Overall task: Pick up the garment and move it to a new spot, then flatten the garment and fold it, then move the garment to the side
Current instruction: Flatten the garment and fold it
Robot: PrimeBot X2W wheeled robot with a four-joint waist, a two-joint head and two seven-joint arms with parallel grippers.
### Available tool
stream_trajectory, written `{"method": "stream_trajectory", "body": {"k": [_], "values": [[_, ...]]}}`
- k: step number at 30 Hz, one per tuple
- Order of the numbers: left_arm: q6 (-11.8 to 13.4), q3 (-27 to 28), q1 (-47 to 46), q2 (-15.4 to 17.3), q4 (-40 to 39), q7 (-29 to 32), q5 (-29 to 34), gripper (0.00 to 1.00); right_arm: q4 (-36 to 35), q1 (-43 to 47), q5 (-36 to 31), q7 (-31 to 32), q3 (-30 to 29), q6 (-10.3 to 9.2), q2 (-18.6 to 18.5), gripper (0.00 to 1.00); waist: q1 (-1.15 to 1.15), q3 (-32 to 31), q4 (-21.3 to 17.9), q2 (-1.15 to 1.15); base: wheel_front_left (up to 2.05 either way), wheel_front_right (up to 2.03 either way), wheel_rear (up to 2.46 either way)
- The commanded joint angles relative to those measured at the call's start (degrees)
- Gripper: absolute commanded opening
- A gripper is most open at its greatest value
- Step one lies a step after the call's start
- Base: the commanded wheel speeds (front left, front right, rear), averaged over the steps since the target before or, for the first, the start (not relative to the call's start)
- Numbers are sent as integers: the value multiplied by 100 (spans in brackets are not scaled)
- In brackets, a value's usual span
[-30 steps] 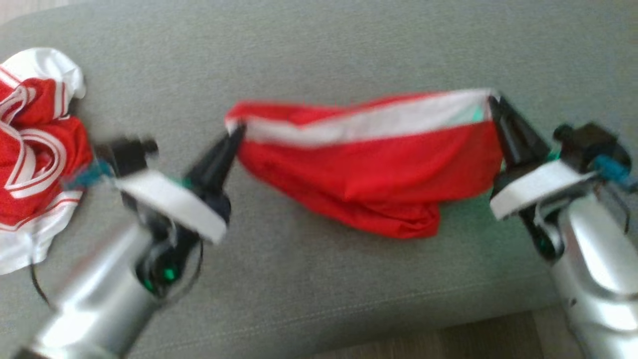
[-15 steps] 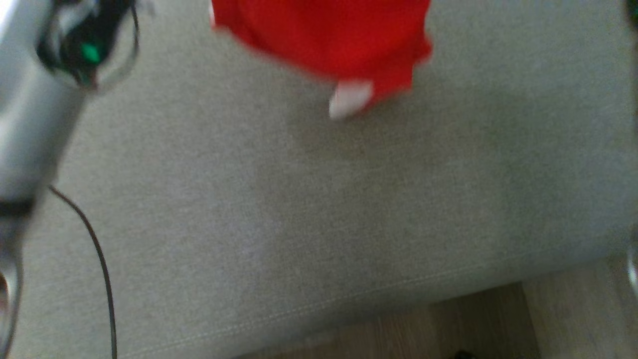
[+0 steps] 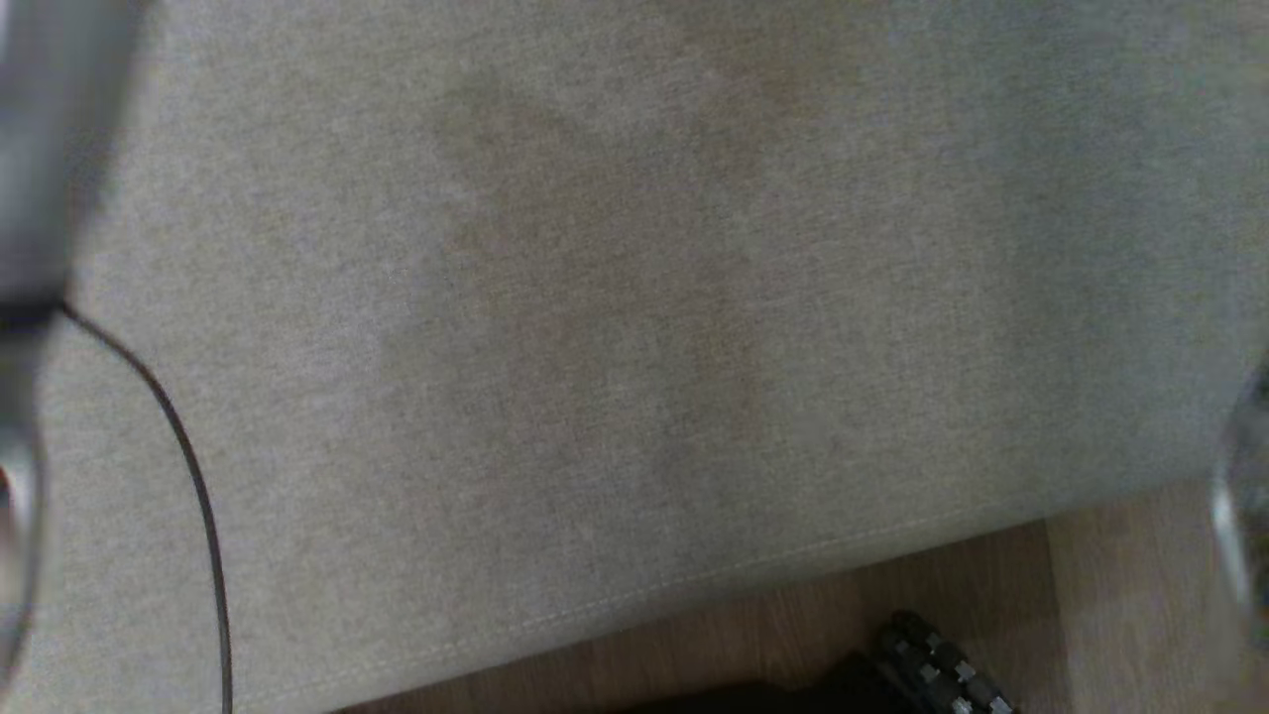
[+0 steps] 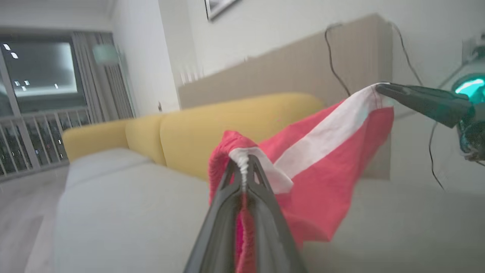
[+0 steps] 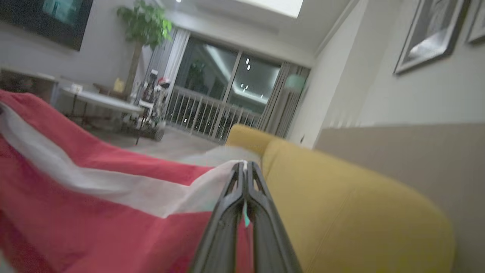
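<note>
The garment (image 4: 326, 151) is red with a broad white band and hangs stretched in the air between my two grippers, above the grey seat cushion (image 3: 634, 347). In the left wrist view my left gripper (image 4: 243, 161) is shut on one bunched end of the white band. My right gripper (image 4: 380, 88) pinches the other end at the upper right of that view. The right wrist view has the right gripper (image 5: 244, 165) shut on the band's corner, with the garment (image 5: 75, 212) spreading to the left. My blurred left forearm (image 3: 50, 149) stands at the head view's left edge.
Yellow back cushions (image 4: 227, 125) run behind the grey seat. The seat's front edge meets wooden floor (image 3: 1091, 575). A black cable (image 3: 188, 466) trails over the cushion at the left. A dark ridged wheel (image 3: 932, 664) sits on the floor below.
The garment, held taut between both grippers low over the cushion, has risen up and out of the top of the head view. Both arms went up with it; the head view shifted slightly.
</note>
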Motion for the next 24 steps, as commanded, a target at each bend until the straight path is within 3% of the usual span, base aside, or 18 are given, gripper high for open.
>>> {"method": "stream_trajectory", "body": {"k": [1,10,15,24], "values": [[-34,-47,552,299,-163,-17,122,0,-79,672,143,7,212,-2,81,0,-1,66,11,0,0,0,0],[-35,-245,2525,653,-942,-18,186,0,-632,2722,735,7,518,-2,-262,0,-1,-205,79,0,0,0,0],[-36,-760,3660,1130,-1569,-19,236,0,-972,4043,1168,6,679,-2,-703,0,-1,-565,114,0,0,0,0],[-36,-534,5221,1435,-2055,-19,462,0,-1643,5977,1966,293,991,-2,-1391,0,-1,-1254,103,0,0,0,0]]}}
